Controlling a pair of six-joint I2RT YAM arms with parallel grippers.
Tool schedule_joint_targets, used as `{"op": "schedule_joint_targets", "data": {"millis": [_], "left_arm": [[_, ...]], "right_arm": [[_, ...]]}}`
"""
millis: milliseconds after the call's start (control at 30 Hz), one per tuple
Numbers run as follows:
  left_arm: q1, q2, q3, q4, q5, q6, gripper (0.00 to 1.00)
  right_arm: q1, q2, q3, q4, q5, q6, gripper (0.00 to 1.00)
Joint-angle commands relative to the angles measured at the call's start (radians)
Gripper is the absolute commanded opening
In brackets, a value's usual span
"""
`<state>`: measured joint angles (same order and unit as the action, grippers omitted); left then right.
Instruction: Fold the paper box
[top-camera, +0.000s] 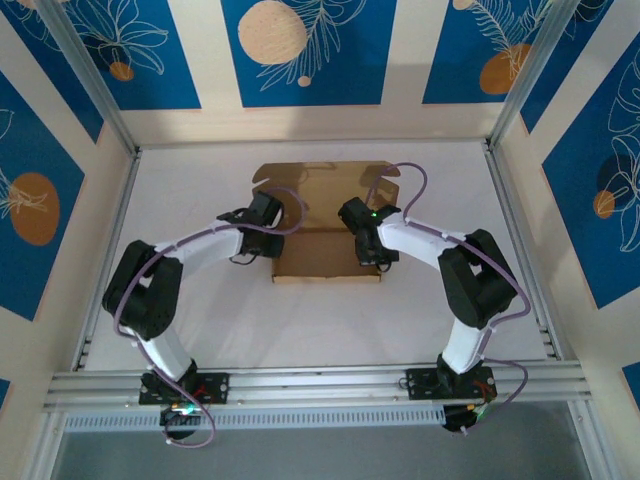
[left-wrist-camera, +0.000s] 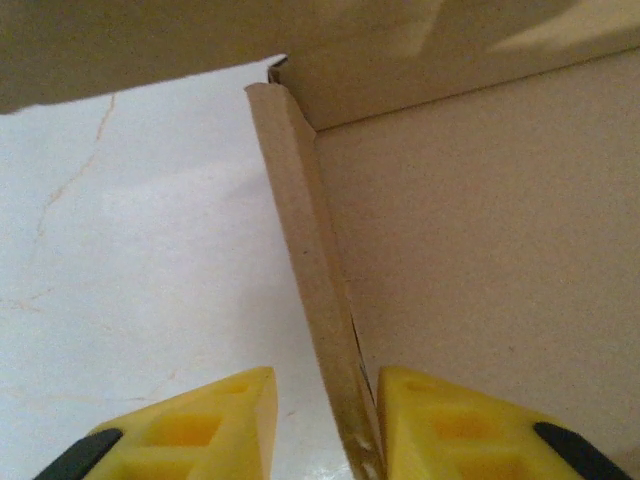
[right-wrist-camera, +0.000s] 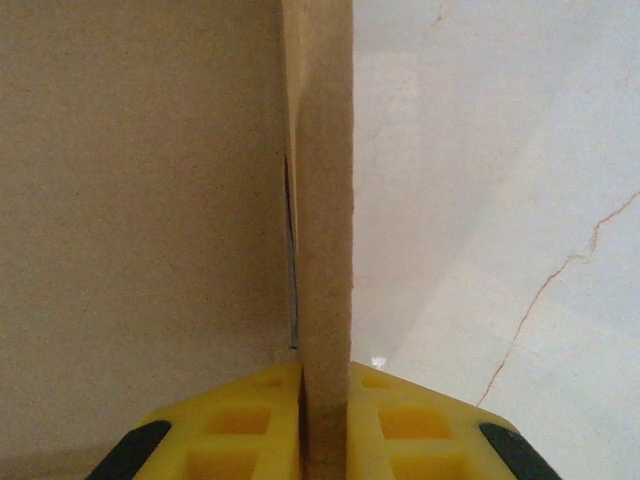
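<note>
The paper box (top-camera: 328, 252) is plain brown cardboard lying mid-table, its back flap (top-camera: 325, 183) standing up. My left gripper (top-camera: 266, 228) is at the box's left side. In the left wrist view it (left-wrist-camera: 325, 425) straddles the raised left side wall (left-wrist-camera: 298, 240): the wall lies against the right finger (left-wrist-camera: 450, 420), and a gap separates it from the left finger (left-wrist-camera: 200, 430). My right gripper (top-camera: 366, 240) is at the box's right side. Its yellow fingers (right-wrist-camera: 325, 420) are pressed on the upright right side wall (right-wrist-camera: 325, 200), with the box floor (right-wrist-camera: 140, 200) to their left.
The white tabletop (top-camera: 330, 320) surrounds the box, with bare room in front of it. Aluminium rails (top-camera: 320, 382) run along the near edge and up both sides. Blue-patterned panels (top-camera: 300, 50) stand behind. Purple cables loop off both wrists.
</note>
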<state>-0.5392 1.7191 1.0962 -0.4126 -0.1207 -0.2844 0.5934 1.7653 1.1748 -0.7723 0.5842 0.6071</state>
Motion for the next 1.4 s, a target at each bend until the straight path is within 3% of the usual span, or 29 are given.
{"op": "schedule_joint_targets", "data": {"millis": [0, 67, 233, 400, 633, 1067, 1100, 1167, 1233, 1367], "left_arm": [[-0.018, 0.027, 0.034, -0.047, -0.050, -0.022, 0.30], [-0.022, 0.032, 0.038, -0.054, -0.072, -0.026, 0.28], [-0.041, 0.054, 0.064, -0.094, -0.158, -0.044, 0.10], [-0.068, 0.055, 0.076, -0.125, -0.310, -0.100, 0.01], [-0.158, 0.113, 0.169, -0.263, -0.487, -0.232, 0.00], [-0.196, 0.163, 0.194, -0.295, -0.498, -0.299, 0.00], [-0.196, 0.156, 0.194, -0.292, -0.496, -0.294, 0.02], [-0.187, 0.136, 0.181, -0.276, -0.471, -0.287, 0.16], [-0.170, 0.099, 0.146, -0.235, -0.422, -0.283, 0.28], [-0.147, 0.014, 0.070, -0.159, -0.347, -0.282, 0.44]], "right_arm": [[0.020, -0.030, 0.001, -0.012, -0.007, 0.019, 0.17], [0.030, -0.033, 0.007, -0.019, 0.001, 0.024, 0.17], [0.055, -0.046, 0.031, -0.048, 0.011, 0.071, 0.17], [0.099, -0.054, 0.065, -0.086, 0.016, 0.127, 0.17], [0.149, -0.010, 0.109, -0.108, 0.019, 0.153, 0.18], [0.163, 0.076, 0.139, -0.124, 0.047, 0.164, 0.20], [0.160, 0.067, 0.135, -0.121, 0.049, 0.162, 0.21], [0.152, 0.038, 0.115, -0.105, 0.045, 0.148, 0.29], [0.140, -0.002, 0.088, -0.080, 0.033, 0.129, 0.45], [0.116, -0.111, 0.018, -0.002, -0.025, 0.071, 0.62]]}}
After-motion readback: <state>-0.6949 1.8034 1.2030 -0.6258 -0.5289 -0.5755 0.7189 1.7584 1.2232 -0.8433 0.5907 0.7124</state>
